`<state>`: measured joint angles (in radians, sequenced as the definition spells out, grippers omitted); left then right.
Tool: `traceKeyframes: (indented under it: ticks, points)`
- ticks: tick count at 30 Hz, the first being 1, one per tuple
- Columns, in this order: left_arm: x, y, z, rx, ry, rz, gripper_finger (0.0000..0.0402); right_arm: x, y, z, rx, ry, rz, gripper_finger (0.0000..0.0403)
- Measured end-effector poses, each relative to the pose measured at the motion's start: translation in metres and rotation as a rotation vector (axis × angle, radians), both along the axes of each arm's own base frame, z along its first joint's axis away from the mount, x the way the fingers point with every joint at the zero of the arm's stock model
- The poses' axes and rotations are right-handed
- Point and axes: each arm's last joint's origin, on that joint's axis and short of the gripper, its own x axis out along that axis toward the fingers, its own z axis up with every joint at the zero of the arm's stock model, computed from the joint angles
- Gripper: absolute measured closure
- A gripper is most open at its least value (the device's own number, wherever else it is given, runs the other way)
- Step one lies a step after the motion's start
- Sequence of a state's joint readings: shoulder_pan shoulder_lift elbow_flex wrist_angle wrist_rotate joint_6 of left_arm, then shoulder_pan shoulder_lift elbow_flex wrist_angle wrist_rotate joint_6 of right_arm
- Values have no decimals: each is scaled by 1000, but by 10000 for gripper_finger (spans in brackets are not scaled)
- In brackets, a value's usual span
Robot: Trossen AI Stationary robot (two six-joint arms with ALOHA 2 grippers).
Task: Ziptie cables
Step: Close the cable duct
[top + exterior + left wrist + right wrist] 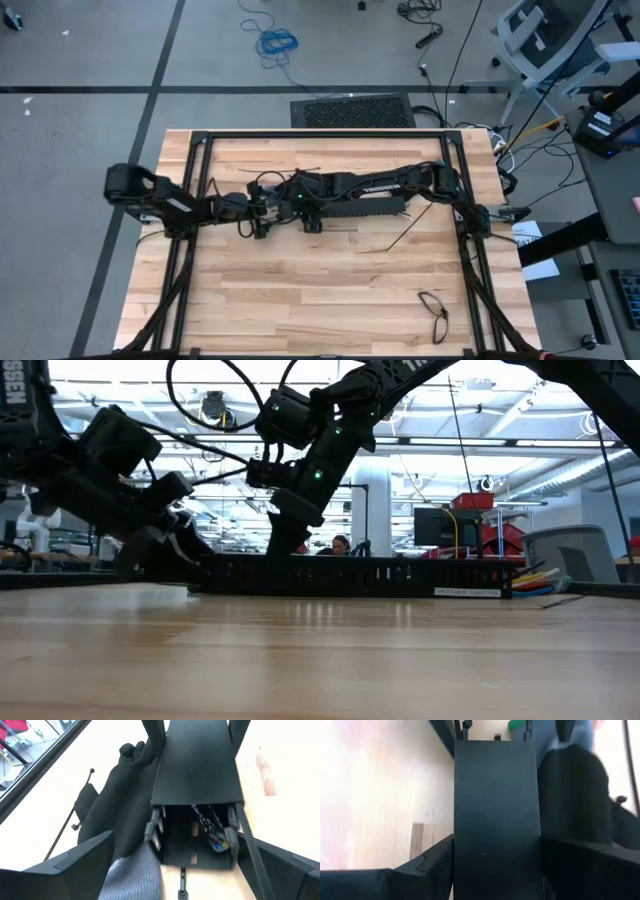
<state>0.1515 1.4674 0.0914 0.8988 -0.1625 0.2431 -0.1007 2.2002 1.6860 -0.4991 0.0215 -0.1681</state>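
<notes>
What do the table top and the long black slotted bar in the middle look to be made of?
The table top looks like wood, pale butcher-block with a slight sheen: narrow planks with staggered end joints and visible grain. The slotted bar appears to be moulded black plastic, though painted metal cannot be ruled out: even dull black, a row of regular slots along its side, and a smooth flat face in the right wrist view.
</notes>
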Motion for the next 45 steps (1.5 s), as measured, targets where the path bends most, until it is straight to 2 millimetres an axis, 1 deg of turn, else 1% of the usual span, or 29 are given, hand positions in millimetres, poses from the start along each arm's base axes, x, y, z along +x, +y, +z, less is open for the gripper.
traceKeyframes:
  ticks: [2,5,8,13,16,20,30,33,35,36,39,45]
  points:
    - [-2,-2,3,-9,10,-6,8,-2,0,-2,0,22,6,160]
    - [-4,-3,8,-82,-15,-5,8,-4,1,-3,6,48,11,160]
    - [-6,-5,11,-133,-22,-39,8,-5,3,-4,17,66,19,160]
    - [-5,-11,20,-207,-87,-133,8,-5,15,-4,58,66,39,160]
    - [-5,-17,21,-282,-98,-168,8,-3,23,-4,61,58,54,160]
    - [-5,-21,19,-335,-80,-169,8,-2,26,-4,60,51,61,160]
    - [-5,-22,18,-395,-75,-153,8,-2,24,-4,59,50,53,160]
    - [-11,-22,8,-428,35,-117,8,-2,21,-5,64,46,38,160]
    - [-15,-22,2,-419,106,-85,8,-2,19,-5,64,46,32,160]
    - [-15,-22,2,-410,114,-80,8,-2,18,-5,63,46,30,160]
    - [-15,-21,2,-391,105,-80,8,-2,16,-5,61,44,27,160]
    - [-11,-19,10,-349,22,-43,8,-2,16,-5,60,44,26,160]
